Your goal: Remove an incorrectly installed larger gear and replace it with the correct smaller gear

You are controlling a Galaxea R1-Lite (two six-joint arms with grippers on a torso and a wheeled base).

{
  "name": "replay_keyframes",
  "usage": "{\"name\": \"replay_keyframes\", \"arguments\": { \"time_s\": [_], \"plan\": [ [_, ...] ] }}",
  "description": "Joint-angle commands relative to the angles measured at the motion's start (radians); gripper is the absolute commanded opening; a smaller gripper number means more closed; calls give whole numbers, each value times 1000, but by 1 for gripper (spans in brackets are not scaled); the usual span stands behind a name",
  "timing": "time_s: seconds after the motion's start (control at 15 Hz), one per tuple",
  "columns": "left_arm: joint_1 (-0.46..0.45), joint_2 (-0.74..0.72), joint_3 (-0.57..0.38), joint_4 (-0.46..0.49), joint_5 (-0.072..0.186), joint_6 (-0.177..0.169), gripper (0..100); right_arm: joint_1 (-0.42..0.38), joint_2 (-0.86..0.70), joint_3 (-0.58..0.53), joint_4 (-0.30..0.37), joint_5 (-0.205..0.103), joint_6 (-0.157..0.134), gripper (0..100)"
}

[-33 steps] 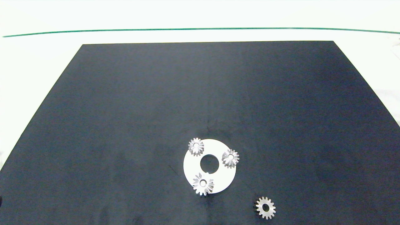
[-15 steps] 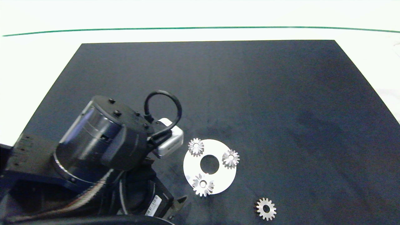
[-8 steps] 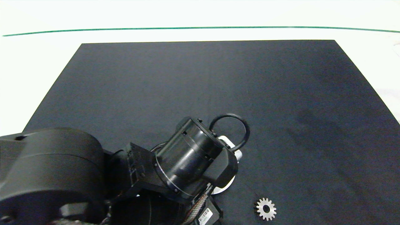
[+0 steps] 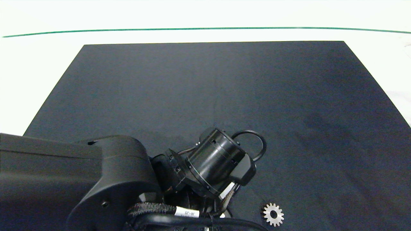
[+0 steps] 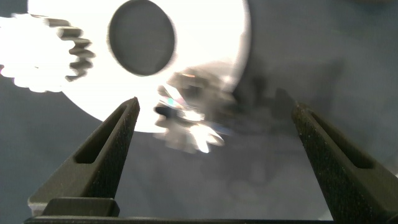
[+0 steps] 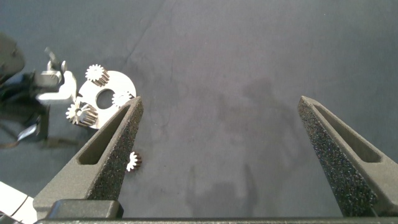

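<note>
This is looking like a robotics lab or test bench: a dark mat (image 4: pixel 224 89) is covering a bare white surface (image 4: pixel 38 57), with loose metal gears lying around a white disc (image 6: pixel 106 96).

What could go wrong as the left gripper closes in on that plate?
1. The left gripper is open above the larger gear, which sits at the white plate's rim; a finger could catch the plate and shift it.
2. Another gear stands close by on the plate; a drift could knock or grab the wrong one.
3. The left arm hides the plate from the head view, so only the wrist views can check alignment.
</note>
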Motion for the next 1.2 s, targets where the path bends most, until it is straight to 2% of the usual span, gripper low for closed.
{"name": "replay_keyframes", "arguments": {
  "time_s": [0.07,0.2,0.4,0.93,1.2],
  "plan": [
    [24,-3,0,-12,2,5,100,0,-3,0,2,5,-1,100],
    [38,-4,9,-12,3,5,100,0,-3,0,2,7,-1,100],
    [35,3,20,-14,3,0,95,0,-3,0,1,7,-1,100],
    [32,29,9,-14,2,-7,78,0,-3,3,2,8,-1,100],
    [45,37,0,-15,2,2,71,0,-3,6,2,8,-1,100]
  ]
}}
